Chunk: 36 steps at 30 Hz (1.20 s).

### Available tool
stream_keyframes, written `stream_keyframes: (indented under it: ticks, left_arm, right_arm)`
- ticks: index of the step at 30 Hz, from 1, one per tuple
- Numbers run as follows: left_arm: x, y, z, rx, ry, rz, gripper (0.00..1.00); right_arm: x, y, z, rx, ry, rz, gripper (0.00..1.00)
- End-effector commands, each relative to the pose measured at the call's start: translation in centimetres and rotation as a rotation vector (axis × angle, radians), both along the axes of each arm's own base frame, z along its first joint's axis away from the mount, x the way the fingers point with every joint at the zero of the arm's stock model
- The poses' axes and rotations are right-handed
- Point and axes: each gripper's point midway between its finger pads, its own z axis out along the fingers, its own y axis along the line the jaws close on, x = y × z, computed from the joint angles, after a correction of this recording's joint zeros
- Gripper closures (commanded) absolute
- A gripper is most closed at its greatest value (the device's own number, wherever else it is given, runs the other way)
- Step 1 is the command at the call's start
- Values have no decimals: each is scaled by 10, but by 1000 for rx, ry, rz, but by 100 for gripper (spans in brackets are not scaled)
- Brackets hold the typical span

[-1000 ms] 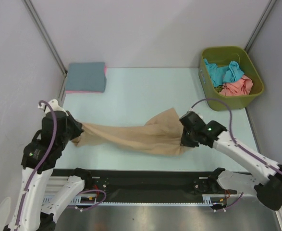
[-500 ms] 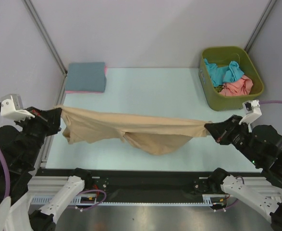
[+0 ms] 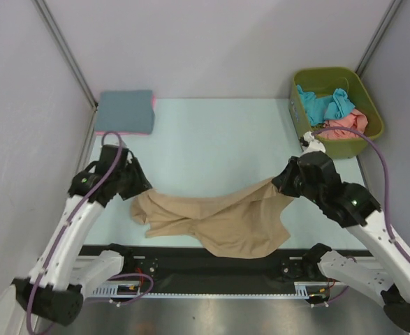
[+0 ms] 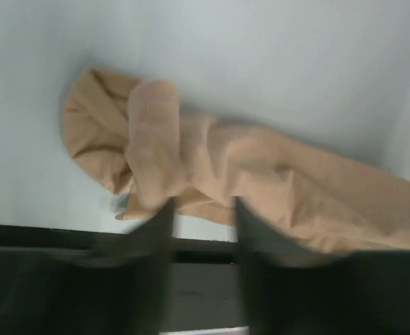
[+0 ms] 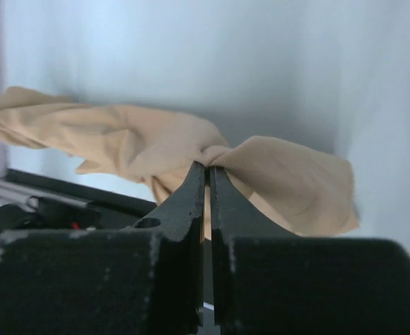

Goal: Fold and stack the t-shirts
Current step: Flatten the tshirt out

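The tan t-shirt (image 3: pixel 211 220) lies rumpled on the near tabletop (image 3: pixel 211 132); I judge I'm spreading it flat for folding. My right gripper (image 5: pixel 207 167) pinches its right edge, and my left gripper (image 4: pixel 203 206) stands spread at its left end. Next I need a left grasp and a taut pull.

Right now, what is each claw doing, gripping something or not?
Left gripper: open, not gripping the tan t-shirt.
Right gripper: closed on the tan t-shirt.

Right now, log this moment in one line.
left end effector: open; right end effector: shut on tan t-shirt; tan t-shirt: unfolded
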Motion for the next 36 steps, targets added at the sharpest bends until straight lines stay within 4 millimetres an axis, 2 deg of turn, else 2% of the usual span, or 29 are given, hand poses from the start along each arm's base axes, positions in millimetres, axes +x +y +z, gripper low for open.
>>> stream_keyframes:
  ticks: [1,3,4,5,6,7,8,9,11,12,14,15,18,19,23,24,25,27,30,34,35,36]
  left_arm:
    - [12,-12,-39,-16,99,-36,45]
    - [21,-5,-38,27,82,-9,29]
    - [18,-6,-38,23,92,-20,17]
    - [14,-10,-40,1,110,-16,10]
    - [4,-13,-52,-13,140,-24,10]
    - [0,-15,-61,-20,154,-20,13]
    - [-6,-17,-72,-42,179,7,17]
    - [-19,-15,-96,-36,244,24,24]
    - [-30,-16,-112,-69,284,80,28]
    - [-41,-17,-128,-67,333,90,30]
    - [-45,-13,-144,-69,356,172,31]
    - [-54,-10,-159,-61,393,202,31]
    - [-53,-6,-177,-66,390,263,33]
    - [-47,-2,-177,-45,362,276,32]
    - [-44,6,-191,18,378,281,23]
    - [-47,5,-199,26,412,270,25]
    - [-41,0,-200,6,397,257,28]
    - [-42,-4,-205,-8,416,247,42]
    - [-44,-3,-201,-7,412,245,48]
    - [-51,-3,-193,-36,390,246,49]
    - [-52,-5,-193,-50,392,253,47]
    - [-53,-5,-193,-57,395,254,40]
  right_arm:
    - [7,-11,-25,-42,118,-43,100]
    - [11,-19,-44,-99,187,-31,100]
    - [14,-26,-48,-77,221,-45,100]
    - [16,-29,-50,-75,236,-49,100]
    - [18,-33,-52,-68,248,-54,100]
    - [17,-30,-51,-44,247,-21,100]
    - [20,-35,-51,-35,246,-35,100]
    - [20,-35,-50,-26,246,-32,100]
    - [20,-35,-50,-21,246,-15,100]
    - [21,-38,-51,-21,246,-23,100]
    - [22,-39,-52,-18,248,-25,100]
    - [22,-40,-53,-13,248,-30,100]
    - [23,-38,-54,17,247,-28,100]
    - [23,-37,-53,29,248,-25,100]
    - [21,-36,-50,44,241,-29,100]
    - [20,-37,-49,43,239,-28,100]
    - [19,-37,-50,41,243,-31,100]
    - [19,-38,-49,39,242,-31,100]
    - [19,-40,-46,37,233,-39,100]
    - [20,-39,-43,46,226,-45,100]
    - [19,-39,-44,48,228,-46,100]
    - [19,-39,-45,47,229,-46,100]
